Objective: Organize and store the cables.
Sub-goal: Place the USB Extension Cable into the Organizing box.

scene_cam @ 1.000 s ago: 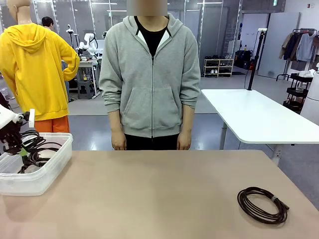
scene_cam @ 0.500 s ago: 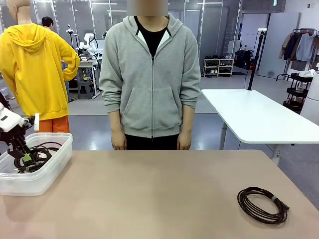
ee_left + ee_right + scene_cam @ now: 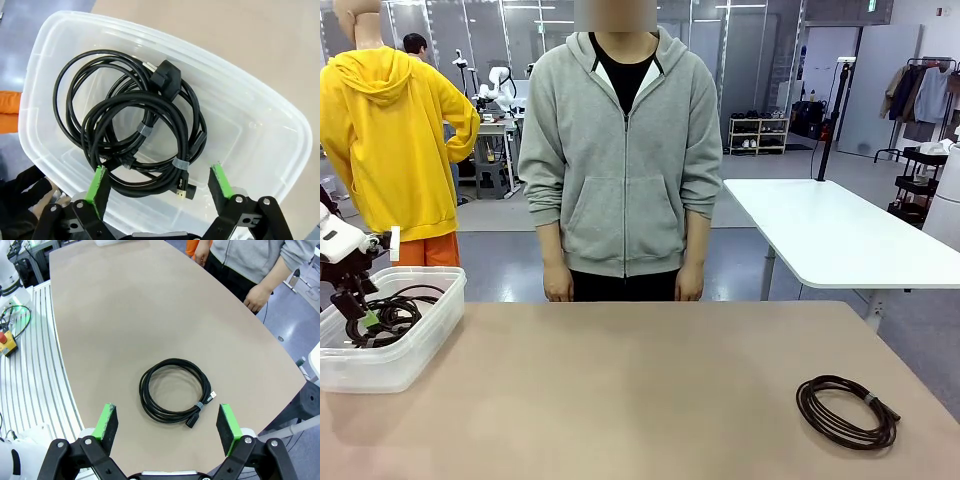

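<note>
Nearest us, well apart from the clear plastic bin (image 3: 415, 345) and off to its right, a dark-brown coiled cable (image 3: 804, 400) lies flat on the tan surface (image 3: 640, 390). The right gripper (image 3: 167, 426) hangs above that coil, jaws spread wide with nothing between them. Our left gripper (image 3: 159, 182) reaches down into the bin, jaws spread wide, green pads (image 3: 97, 182) either side of the black cables (image 3: 145, 131) without clasping them. Those cables, banded coils, one ending in a mains plug (image 3: 167, 80), rest on the bin's floor. Beyond the bin, across the surface, a person (image 3: 625, 150) in a grey hoodie stands with hands (image 3: 558, 285) hanging down.
</note>
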{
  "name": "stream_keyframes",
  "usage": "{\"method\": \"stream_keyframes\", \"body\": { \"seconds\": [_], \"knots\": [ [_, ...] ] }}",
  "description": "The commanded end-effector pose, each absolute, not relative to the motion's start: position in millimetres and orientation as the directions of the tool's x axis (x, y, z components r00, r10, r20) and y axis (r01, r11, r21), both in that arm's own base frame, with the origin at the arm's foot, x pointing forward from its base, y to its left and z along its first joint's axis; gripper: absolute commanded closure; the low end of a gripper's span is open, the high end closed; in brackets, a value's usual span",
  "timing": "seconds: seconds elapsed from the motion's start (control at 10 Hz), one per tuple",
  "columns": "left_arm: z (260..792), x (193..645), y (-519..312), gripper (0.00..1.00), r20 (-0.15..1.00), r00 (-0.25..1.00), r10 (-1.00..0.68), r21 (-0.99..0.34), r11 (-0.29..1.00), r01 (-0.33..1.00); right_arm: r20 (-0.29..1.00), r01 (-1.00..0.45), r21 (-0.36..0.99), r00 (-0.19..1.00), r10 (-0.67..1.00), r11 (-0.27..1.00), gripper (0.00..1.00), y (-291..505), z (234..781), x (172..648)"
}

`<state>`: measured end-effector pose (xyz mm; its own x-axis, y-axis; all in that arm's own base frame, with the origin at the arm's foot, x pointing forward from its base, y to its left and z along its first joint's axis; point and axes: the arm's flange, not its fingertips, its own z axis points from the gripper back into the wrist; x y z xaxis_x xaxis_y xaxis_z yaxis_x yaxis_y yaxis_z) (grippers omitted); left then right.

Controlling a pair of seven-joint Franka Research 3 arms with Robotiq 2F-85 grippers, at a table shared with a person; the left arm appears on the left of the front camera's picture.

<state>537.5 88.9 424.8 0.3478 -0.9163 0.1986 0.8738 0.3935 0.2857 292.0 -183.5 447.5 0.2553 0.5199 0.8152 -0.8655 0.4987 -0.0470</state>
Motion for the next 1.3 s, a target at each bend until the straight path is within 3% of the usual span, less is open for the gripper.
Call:
{"method": "stream_keyframes", "body": {
  "seconds": [0.0,1.2],
  "knots": [
    [432.1,538.9,90.4,0.00,0.181,0.368,-0.912,0.276,0.406,0.871,0.820,-0.868,-0.060,0.239,0.521,0.492,0.00,-185.0,447.8,293.1],
    [425.4,537.3,89.5,0.00,0.195,0.350,-0.916,0.287,0.394,0.873,0.820,-0.868,-0.060,0.239,0.521,0.492,0.00,-185.0,447.8,293.1]
  ]
}}
